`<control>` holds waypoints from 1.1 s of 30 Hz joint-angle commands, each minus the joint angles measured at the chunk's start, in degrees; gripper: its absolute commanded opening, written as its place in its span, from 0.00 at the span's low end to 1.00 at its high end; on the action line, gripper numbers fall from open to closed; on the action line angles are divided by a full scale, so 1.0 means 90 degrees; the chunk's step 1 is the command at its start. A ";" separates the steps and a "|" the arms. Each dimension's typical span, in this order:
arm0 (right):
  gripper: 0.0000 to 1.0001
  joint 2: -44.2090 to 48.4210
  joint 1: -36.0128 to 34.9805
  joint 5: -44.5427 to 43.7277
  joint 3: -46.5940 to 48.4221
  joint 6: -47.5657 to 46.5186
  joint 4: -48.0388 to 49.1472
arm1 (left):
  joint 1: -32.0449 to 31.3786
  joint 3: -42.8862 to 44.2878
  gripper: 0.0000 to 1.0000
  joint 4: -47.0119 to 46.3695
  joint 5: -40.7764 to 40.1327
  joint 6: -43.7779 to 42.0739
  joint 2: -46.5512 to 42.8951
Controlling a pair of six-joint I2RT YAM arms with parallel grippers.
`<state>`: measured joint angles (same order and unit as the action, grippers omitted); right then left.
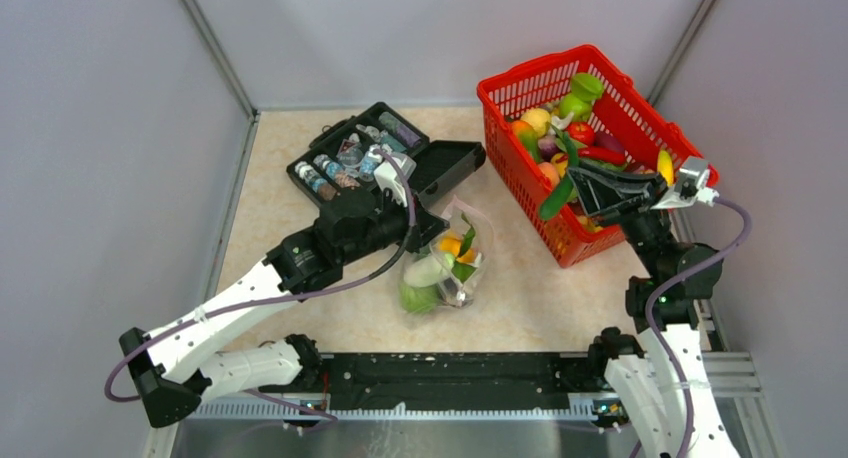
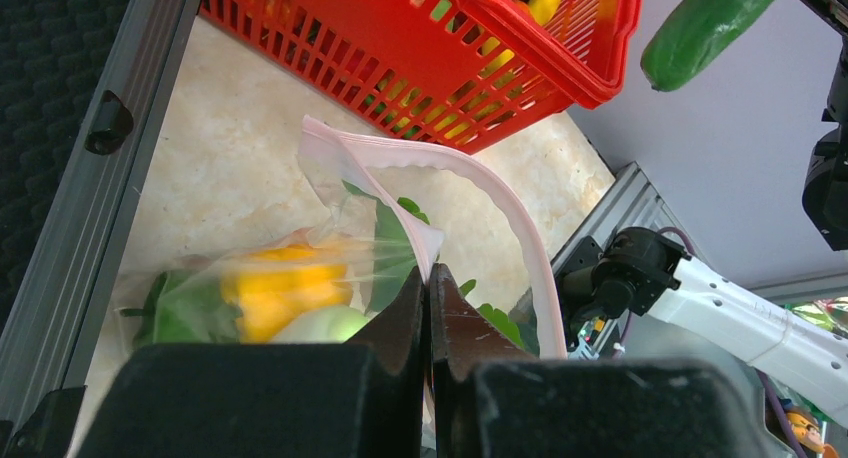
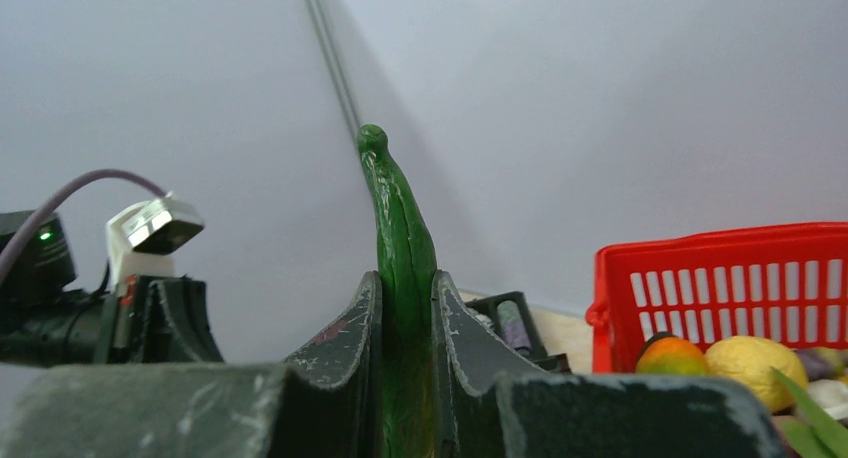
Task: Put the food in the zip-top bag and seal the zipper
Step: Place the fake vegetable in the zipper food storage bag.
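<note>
Right gripper [image 3: 405, 283] clamped on green cucumber [image 3: 395, 198] above red basket [image 1: 535, 66]. Left gripper [image 2: 430, 273] together, apparently pinching zip-top bag [image 1: 445, 273] rim. Carry cucumber left, enter mouth lengthwise, clear of zipper [image 2: 480, 168].

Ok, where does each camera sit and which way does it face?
Top external: above and behind, looking down on the table; left arm and right arm show.
Left wrist: on the left arm, looking past the left pincer, shut on the zip-top bag, toward the red basket.
Right wrist: on the right arm, looking along the right pincer, shut on a green cucumber, at the wall.
Shared: both wrist views catch basket and cucumber.
</note>
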<state>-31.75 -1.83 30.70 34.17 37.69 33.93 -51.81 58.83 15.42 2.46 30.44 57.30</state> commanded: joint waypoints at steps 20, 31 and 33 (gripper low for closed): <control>0.00 -0.1602 -0.5120 -0.3312 -0.0805 -0.2513 0.2008 | -0.0015 0.0240 0.00 -0.0360 0.0148 0.0028 0.0160; 0.00 -0.2075 -0.6226 -0.4967 -0.1724 -0.2917 0.4009 | -0.0015 0.0226 0.00 -0.0390 -0.0144 -0.0076 -0.0023; 0.00 -0.2056 -0.6225 -0.4913 -0.1675 -0.2831 0.3720 | -0.0015 0.0221 0.00 -0.0403 -0.0163 -0.0094 -0.0043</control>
<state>-50.15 -56.97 -9.34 18.72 13.41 61.76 -51.81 58.83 14.98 2.55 30.48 58.65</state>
